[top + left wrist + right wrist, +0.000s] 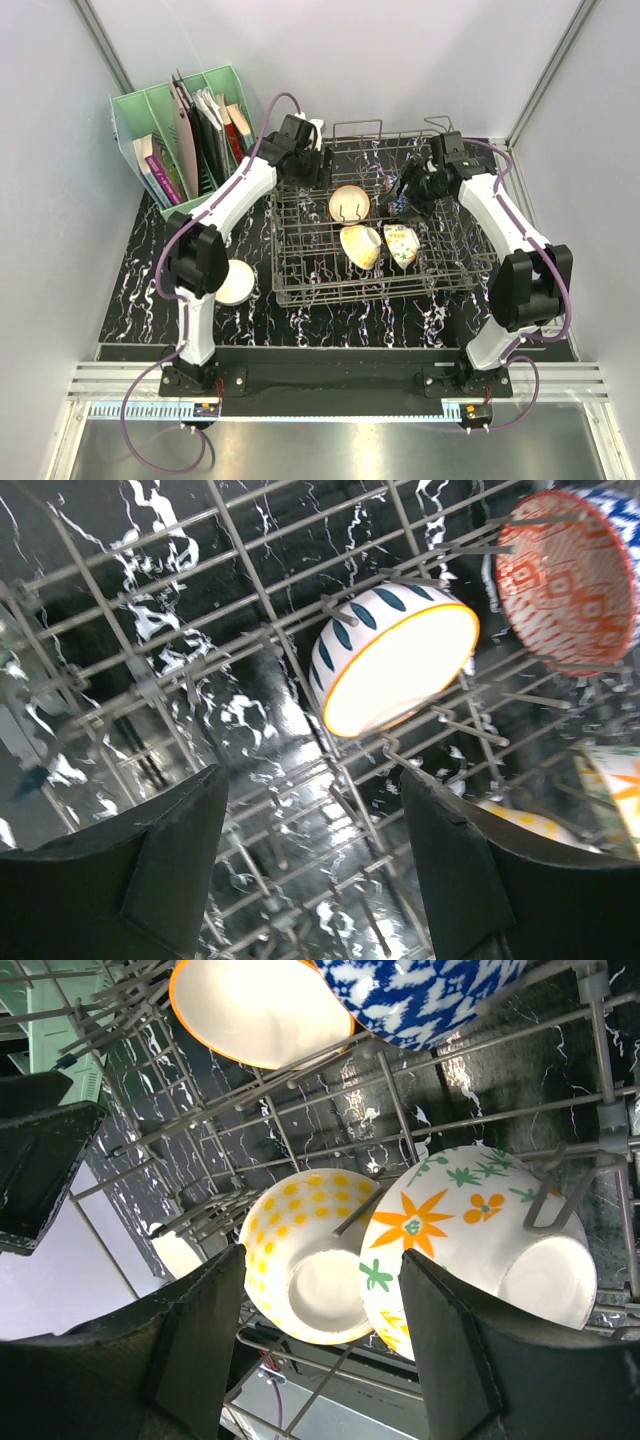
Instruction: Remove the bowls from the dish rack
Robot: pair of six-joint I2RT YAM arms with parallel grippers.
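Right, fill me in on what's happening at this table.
Two robot arms are unloading bowls from the grey metal wire dish rack. One plain cream-white bowl already sits on the black marbled table left of the rack. Four remain between the tines: a white bowl with dark stripes, a blue-and-white patterned bowl, a yellow-dotted bowl and a floral cream bowl. The left arm's fingers and the right arm's fingers hang open and empty over the rack.

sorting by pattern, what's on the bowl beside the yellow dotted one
The floral bowl has orange and green flowers on cream, clearest in the right wrist view.
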